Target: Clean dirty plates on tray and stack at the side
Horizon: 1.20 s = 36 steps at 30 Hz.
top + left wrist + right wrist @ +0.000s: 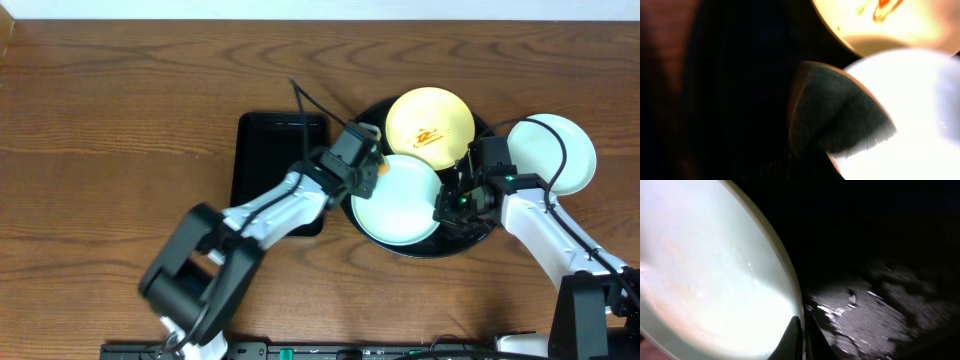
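The round black tray [420, 251] holds a pale yellow plate [430, 118] with an orange-red smear, and in front of it a mint-green plate [400, 208]. My left gripper [370, 165] is at this plate's far left rim, shut on a dark sponge [835, 115] with an orange edge that lies over the plate [912, 130]. The yellow plate [900, 27] shows just beyond. My right gripper [447, 205] is shut on the mint plate's right rim; its fingertips [794, 342] pinch the edge of the plate [705, 270] above the tray floor [880, 315]. A second mint plate [562, 150] lies right of the tray.
A smaller rectangular black tray [270, 150] lies on the wooden table just left of the round tray, partly under my left arm. A black cable [305, 105] arcs over its far edge. My right arm stretches from the lower right corner.
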Available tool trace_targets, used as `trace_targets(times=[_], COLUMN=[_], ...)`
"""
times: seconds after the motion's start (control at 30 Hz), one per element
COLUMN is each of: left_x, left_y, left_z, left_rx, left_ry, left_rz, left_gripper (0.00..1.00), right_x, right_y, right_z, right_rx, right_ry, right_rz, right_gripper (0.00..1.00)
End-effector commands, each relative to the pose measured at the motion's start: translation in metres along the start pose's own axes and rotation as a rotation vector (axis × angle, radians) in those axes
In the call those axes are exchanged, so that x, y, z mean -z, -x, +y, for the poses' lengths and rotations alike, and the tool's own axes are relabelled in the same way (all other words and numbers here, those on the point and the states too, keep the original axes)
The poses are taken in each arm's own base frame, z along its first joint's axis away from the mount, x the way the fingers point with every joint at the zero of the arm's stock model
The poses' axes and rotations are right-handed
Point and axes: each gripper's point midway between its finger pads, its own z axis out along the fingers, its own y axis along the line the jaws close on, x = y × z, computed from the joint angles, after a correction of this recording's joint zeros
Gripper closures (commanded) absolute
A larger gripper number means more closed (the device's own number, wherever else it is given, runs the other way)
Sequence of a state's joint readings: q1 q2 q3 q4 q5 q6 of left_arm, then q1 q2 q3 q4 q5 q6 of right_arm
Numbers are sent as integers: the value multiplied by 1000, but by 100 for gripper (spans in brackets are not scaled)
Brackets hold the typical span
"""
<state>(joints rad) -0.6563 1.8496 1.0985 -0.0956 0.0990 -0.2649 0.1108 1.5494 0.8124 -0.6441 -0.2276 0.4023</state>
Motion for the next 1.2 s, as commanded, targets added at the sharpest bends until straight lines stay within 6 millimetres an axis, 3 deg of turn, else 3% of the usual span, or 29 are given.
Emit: trace_targets(times=[0.0,0.2,0.37,0.6,0.77,0.93,1.07,1.17], left_x=[49,94,104,115,110,94,81,74], left_y=[41,49,36,30,22,9,-2,-8], left_z=[2,21,67,139,171,177,181,183], left_rx=[31,71,159,306,374,387,396,400], left_ry=[-33,-3,82,191,237,246,253,256], left_rz=[-120,-142,-79,-64,-41,13,57,81], left_gripper=[93,93,93,92,92,92,92,92], right_x=[-3,-2,6,59,99,120,138,148], right_y=[-3,-1,8,48,72,80,81,79], right_z=[-7,-6,0,10,8,11,27,50], right_rx=[-6,-2,62,225,327,439,552,667], right_ry=[-37,-34,-21,-76,-216,-329,-417,-449], right_rz=[6,-1,-33,-241,-413,-509,-593,-655], right_gripper=[99,99,99,99,99,99,99,99])
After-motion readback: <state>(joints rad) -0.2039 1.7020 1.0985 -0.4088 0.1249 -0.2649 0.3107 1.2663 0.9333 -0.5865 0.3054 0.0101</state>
